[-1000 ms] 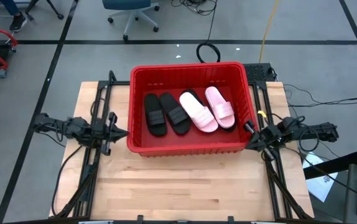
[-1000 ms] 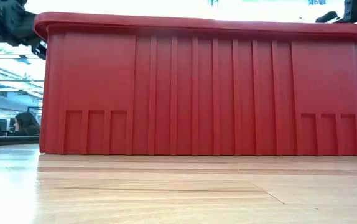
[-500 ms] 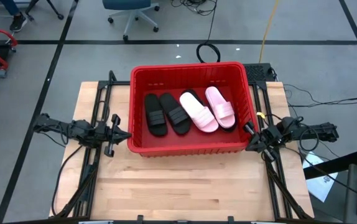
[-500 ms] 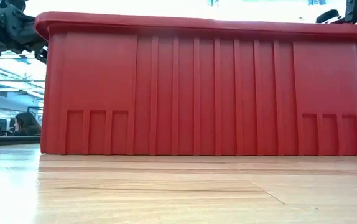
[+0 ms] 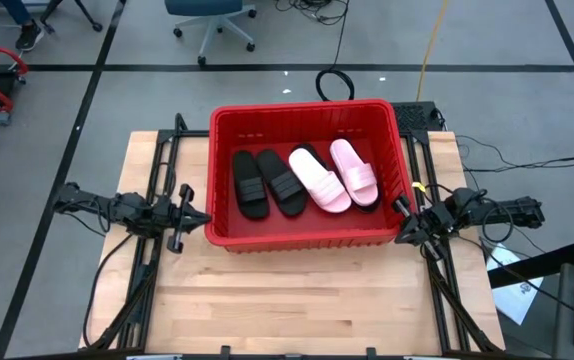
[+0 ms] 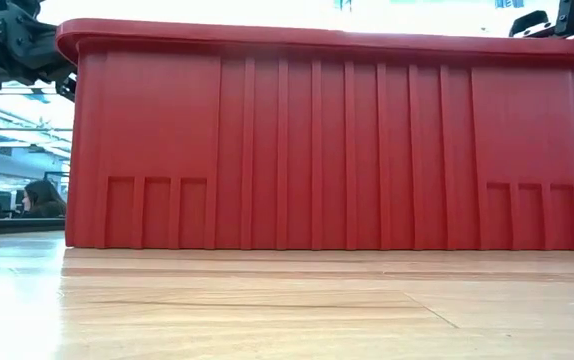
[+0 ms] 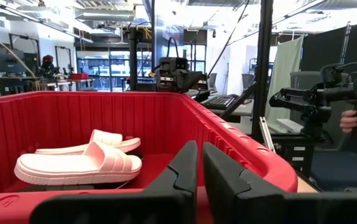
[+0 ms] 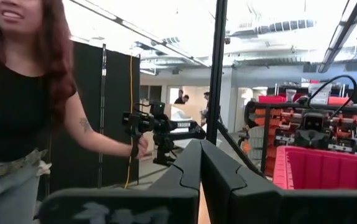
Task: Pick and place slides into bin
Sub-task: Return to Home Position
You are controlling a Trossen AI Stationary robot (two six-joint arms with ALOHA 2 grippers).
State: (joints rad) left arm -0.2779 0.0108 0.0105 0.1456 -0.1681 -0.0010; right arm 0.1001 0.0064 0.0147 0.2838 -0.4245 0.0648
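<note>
High view shows the pale wooden table [image 5: 297, 300] carrying the large red rectangular plastic bin [image 5: 302, 240] at its middle, toward the far edge. All visible footwear lies inside the bin and none on the table top.

Hazard 1 – bin displacement. Both grippers sit just beside the bin's near corners, one on each side. If either arm swings inward while retracting, a fingertip could catch the rim and push or tip the bin. Withdrawal should run straight outward, away from the walls.

Hazard 2 – cable snag. Loose cables trail from both arms over the black frame rails [image 5: 157, 180]. A fast retraction could hook them.

Hazard 3 – load shift. The two black wide-strap slides [image 5: 265, 183] lie flat side by side. The two pale pink wide-strap slides [image 5: 335, 176] rest on darker soles [image 5: 366, 205], probably black flip-flops, though these are mostly hidden. A jolt could slide the stacked pair, but the high walls make a spill unlikely.

Hazard 4 – a person [image 8: 17, 93] stands at the table's near side with a hand on a control arm, so the robot arms' travel that way should be kept short.

Arm pose. The left arm [image 5: 117, 208] lies low and nearly level, pointing at the bin's left wall. The left gripper [image 5: 195, 216] is empty, its fingers drawn to a slim gap. The right arm [image 5: 487, 212] mirrors it. The right gripper [image 5: 403, 228] is empty with its fingers closed together. In the low view both grippers ride at about rim height.
</note>
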